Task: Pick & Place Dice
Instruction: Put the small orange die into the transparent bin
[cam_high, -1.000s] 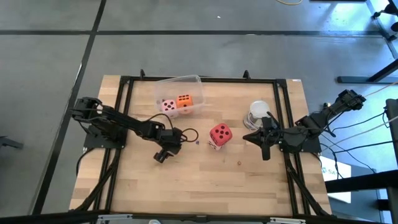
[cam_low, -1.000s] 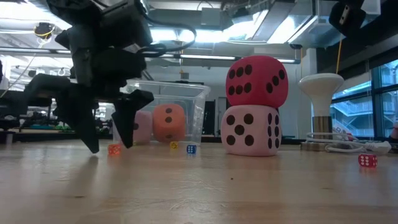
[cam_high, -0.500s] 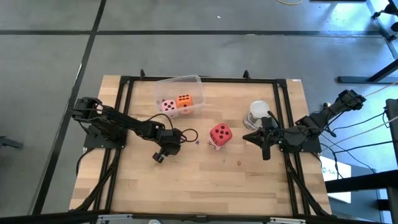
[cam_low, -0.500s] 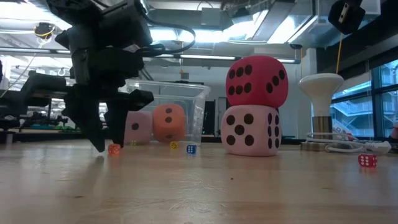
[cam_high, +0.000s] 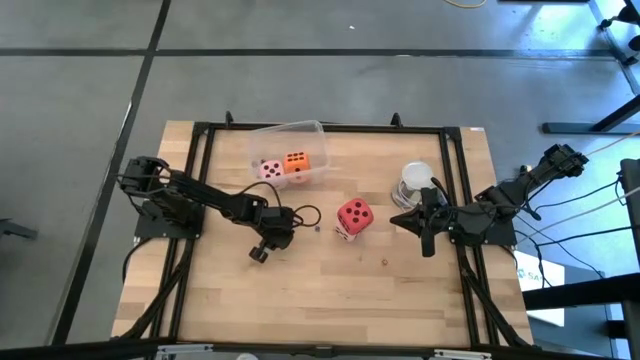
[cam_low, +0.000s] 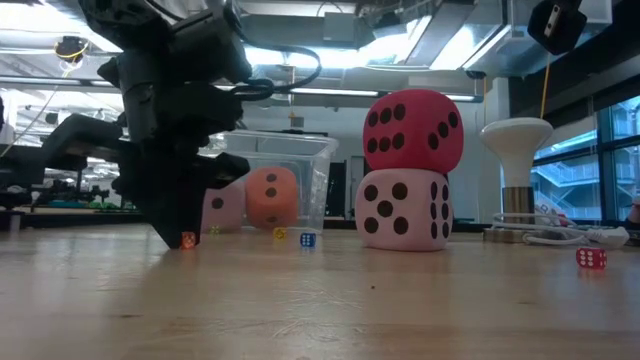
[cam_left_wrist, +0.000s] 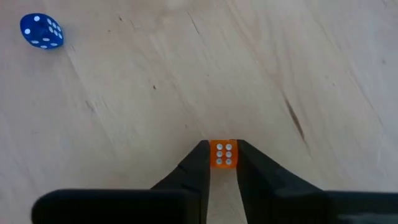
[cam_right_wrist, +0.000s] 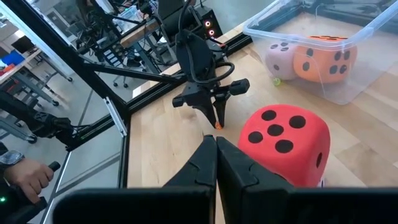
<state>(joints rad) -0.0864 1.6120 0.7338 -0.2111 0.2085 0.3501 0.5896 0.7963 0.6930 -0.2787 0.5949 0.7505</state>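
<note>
My left hand is down on the bench, its two fingers pressed against either side of a tiny orange die whose six white pips face my wrist camera. I am grasping that die right at my fingertips, and it sits on the wood. In the low view the same die shows as a speck at the very tip of my left hand, touching the bench.

My right hand is clenched, fingers together with nothing between them, and it waits near the right side of the bench, just beside the red die.

The big dice lie well apart from my left hand. The red die is stacked on a pale pink die; only the low view shows that stack plainly, for from above the red one covers most of the other. The pink die and the orange die sit inside the clear tub at the far side of the bench.

My left wrist view shows a small blue die lying off from my fingers. The low view also shows a small red die off to one side, and a white lamp.
</note>
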